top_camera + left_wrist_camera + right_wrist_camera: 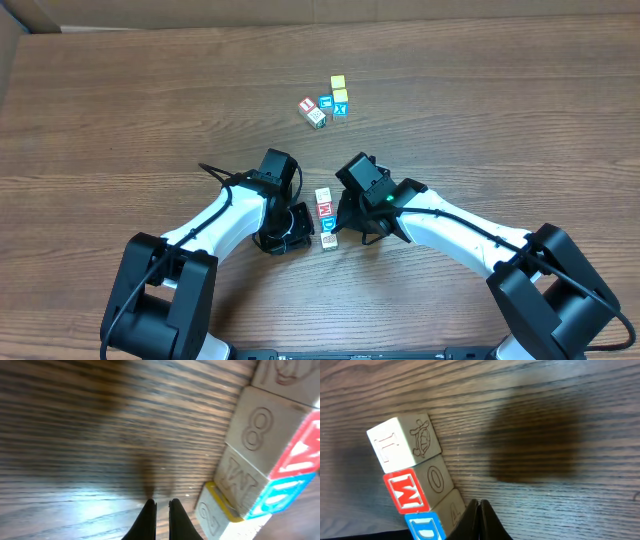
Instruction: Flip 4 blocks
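The four blocks (326,218) lie in a touching row on the table (480,120), the red W block (406,492) beside the blue D block (425,529). The left gripper (161,506), clenched and empty, sits at their 9 o'clock. The right gripper (478,506), also clenched and empty, is at 3 o'clock. Other cubes (328,100) lie toward 12 o'clock.

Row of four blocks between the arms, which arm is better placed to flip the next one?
Right, probably: the right end effector, shut, sits beside the blue D block; the left end effector stands apart.
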`<state>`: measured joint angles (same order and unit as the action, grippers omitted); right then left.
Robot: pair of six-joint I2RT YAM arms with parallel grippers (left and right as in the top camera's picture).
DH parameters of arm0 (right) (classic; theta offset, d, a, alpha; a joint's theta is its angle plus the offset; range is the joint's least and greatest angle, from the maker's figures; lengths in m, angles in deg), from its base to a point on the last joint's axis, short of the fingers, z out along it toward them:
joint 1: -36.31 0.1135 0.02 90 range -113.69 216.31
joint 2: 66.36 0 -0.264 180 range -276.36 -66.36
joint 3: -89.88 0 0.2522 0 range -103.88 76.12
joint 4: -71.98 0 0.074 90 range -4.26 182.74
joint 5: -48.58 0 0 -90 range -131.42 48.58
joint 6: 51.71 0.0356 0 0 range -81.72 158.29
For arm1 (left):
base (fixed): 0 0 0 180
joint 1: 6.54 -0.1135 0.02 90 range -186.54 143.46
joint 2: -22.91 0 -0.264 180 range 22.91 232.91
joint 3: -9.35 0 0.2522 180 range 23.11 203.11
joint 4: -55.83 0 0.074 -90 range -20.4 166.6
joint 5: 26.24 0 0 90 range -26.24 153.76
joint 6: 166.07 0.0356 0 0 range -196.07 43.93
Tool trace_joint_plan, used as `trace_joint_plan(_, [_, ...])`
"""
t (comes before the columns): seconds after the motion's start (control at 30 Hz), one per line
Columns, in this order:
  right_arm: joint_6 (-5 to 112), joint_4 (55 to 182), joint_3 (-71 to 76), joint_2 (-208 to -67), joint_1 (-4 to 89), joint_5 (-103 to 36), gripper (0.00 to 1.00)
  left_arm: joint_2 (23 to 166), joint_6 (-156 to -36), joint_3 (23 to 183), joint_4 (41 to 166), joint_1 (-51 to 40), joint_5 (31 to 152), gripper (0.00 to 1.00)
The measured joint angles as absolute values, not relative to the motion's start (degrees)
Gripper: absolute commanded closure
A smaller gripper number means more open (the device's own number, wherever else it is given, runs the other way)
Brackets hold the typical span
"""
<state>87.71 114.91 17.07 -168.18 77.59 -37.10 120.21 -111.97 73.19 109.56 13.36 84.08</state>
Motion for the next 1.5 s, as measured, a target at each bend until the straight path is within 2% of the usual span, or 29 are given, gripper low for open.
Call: trace_joint_plan(1.5, [84.94, 114.03, 17.07, -169.3, 77.59, -31.11, 0.96, 120.21, -112.63, 72.89, 109.06, 14.76, 88.05, 0.96])
